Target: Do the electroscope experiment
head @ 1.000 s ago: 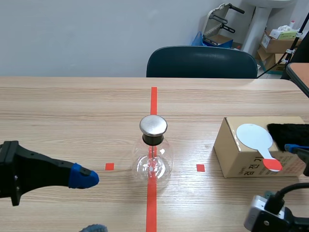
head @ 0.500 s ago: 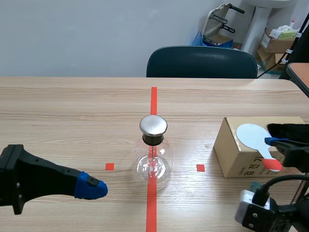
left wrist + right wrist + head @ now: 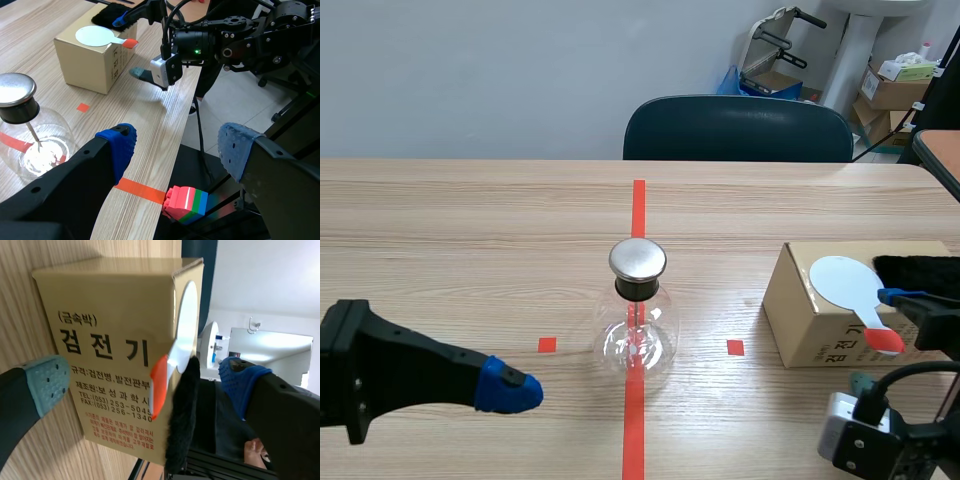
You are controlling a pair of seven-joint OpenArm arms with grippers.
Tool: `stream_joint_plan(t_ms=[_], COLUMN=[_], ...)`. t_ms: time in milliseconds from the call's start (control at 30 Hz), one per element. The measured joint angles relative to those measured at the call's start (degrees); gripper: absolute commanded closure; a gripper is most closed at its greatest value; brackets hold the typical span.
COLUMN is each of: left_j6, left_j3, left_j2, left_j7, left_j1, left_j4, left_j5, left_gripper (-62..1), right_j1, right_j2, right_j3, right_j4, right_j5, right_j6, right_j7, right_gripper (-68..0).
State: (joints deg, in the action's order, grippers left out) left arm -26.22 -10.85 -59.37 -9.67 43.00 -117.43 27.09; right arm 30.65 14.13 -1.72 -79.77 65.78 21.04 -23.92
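The left gripper [image 3: 177,150] is held well above the near left part of the table [image 3: 470,220]. Its two fingers are about half open with nothing between them, and one blue-padded fingertip [image 3: 510,386] points toward the middle. To its right, well apart from it, the electroscope [image 3: 638,335] stands upright on the red tape line at the table's centre. It is a round clear glass flask with a black neck, closed by a flat metal cap [image 3: 638,259], and a thin rod hangs down inside. Further right a cardboard box [image 3: 815,320] sits on the table. A white disc paddle [image 3: 847,281] lies flat on the box's top, its orange-red handle [image 3: 882,340] reaching the near edge, and a piece of black fur [image 3: 920,270] lies just beside it. The right gripper [image 3: 145,385] is turned on its side at the box's near face, wide open and gripping nothing. Its grey-green pad [image 3: 47,382] is low beside the printed face, and its blue pad [image 3: 240,382] is above the fur, so the paddle's handle lies in the gap between them. A dark chair [image 3: 738,128] stands behind the table's far edge.
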Motion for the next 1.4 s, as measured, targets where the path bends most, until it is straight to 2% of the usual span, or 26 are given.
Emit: stream_joint_plan(t_ms=[100, 433, 700, 833, 1000, 1100, 1133, 1400], left_j6=[0.00, 0.00, 0.00, 0.00, 0.00, 0.00, 0.00, 0.00], left_j3=[0.00, 0.00, 0.00, 0.00, 0.00, 0.00, 0.00, 0.00], left_j2=[0.00, 0.00, 0.00, 0.00, 0.00, 0.00, 0.00, 0.00], left_j7=[-0.02, -0.02, -0.02, -0.02, -0.02, -0.02, -0.02, -0.02], left_j1=[0.00, 0.00, 0.00, 0.00, 0.00, 0.00, 0.00, 0.00], left_j4=[0.00, 0.00, 0.00, 0.00, 0.00, 0.00, 0.00, 0.00], left_j5=[0.00, 0.00, 0.00, -0.02, -0.02, -0.02, -0.02, -0.22], left_gripper=[-37.5, -37.5, -37.5, -37.5, -37.5, -37.5, -37.5, -37.5], right_j1=[0.00, 0.00, 0.00, 0.00, 0.00, 0.00, 0.00, -0.31], right_j2=[0.00, 0.00, 0.00, 0.00, 0.00, 0.00, 0.00, 0.00], right_j3=[-0.04, -0.04, -0.04, -0.04, -0.04, -0.04, -0.04, -0.04], right_j4=[0.00, 0.00, 0.00, 0.00, 0.00, 0.00, 0.00, -0.13], right_j5=[0.00, 0.02, 0.02, 0.02, 0.00, -0.04, -0.26, -0.24], right_j6=[0.00, 0.00, 0.00, 0.00, 0.20, 1.03, 1.64, 1.49], right_j7=[0.13, -0.09, -2.01, -1.97, -0.59, -0.66, -0.68, -0.63], right_gripper=[-47.3, -36.3, -32.6, -20.0, -9.6, -0.5, -0.8, -0.8])
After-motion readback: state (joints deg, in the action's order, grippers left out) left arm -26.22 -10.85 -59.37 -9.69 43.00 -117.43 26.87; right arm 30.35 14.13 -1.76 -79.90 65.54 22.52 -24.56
